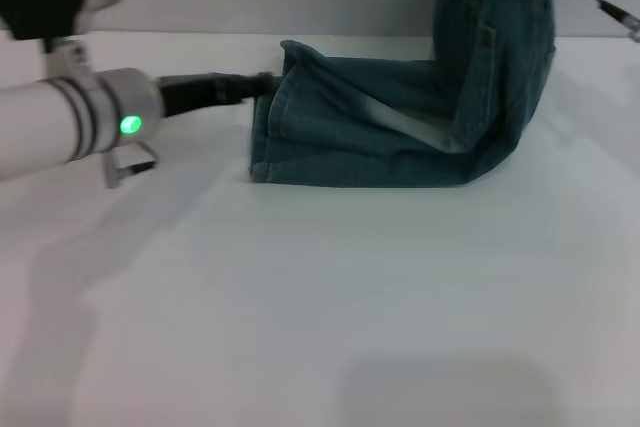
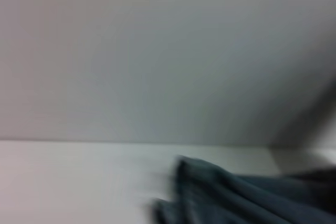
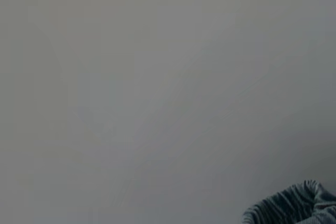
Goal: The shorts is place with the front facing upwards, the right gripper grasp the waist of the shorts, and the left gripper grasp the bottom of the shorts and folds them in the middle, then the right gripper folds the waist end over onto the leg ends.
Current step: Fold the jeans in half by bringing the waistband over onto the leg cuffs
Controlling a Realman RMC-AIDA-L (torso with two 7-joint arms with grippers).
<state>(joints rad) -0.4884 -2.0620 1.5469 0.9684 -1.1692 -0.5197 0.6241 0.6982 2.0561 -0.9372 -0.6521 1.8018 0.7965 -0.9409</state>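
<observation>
the desk [image 1: 330,307], a plain white surface, carries one garment. one pair of shorts [image 1: 400,127] lies toward the far edge, right of centre. its leg part rests flat and doubled on the desk. its other end rises steeply near the far right corner and leaves the head view at the top, which suggests it is being lifted from above so that the waist can be carried over onto the legs. the leg ends [image 1: 268,137] form the stacked hemmed edge on the left side of the garment. two arms are present. the left gripper [image 1: 262,85] reaches in level from the left edge of the desk and meets the upper hem, apparently to hold the legs in place during the fold; whether its jaws are closed on the cloth cannot be told. of the right arm only cables show at the far right corner, so the state of its gripper cannot be judged. each wrist view shows a small bunch of denim [image 2: 236,192] [image 3: 294,205] against bare wall.
</observation>
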